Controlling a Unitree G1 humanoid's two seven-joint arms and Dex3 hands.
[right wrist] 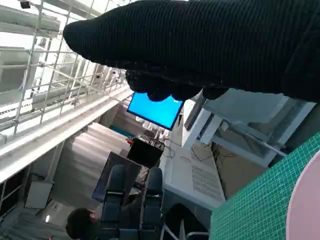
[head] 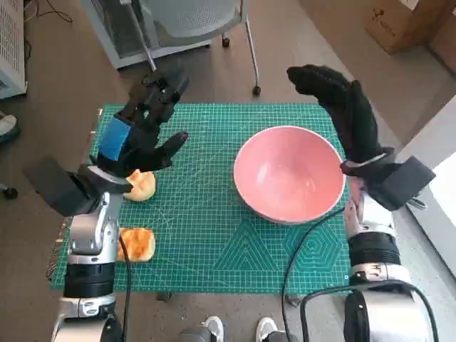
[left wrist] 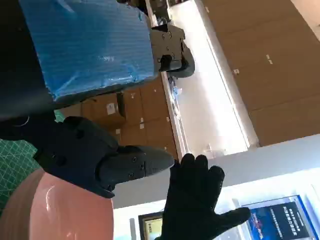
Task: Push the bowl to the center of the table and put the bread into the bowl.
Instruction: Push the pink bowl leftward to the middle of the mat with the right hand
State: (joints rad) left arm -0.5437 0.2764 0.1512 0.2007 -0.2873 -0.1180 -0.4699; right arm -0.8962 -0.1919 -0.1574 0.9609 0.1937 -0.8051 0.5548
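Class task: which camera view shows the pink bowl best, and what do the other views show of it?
The head view: the whole bowl shows, rim and inside, on the green mat. Each wrist view catches only a pink edge of it.

One bowl (head: 288, 174), two breads (head: 140, 185) (head: 137, 244)

No word, number or brand can be read in any view. The brown cardboard box (head: 402, 21) on the floor beyond the counter's far right corner bears a small dark mark, too small to make out. In the left wrist view a blue printed panel (left wrist: 280, 220) carries pale lettering, too blurred to read. The green gridded cutting mat (head: 214, 235) shows only ruled lines and shapes.
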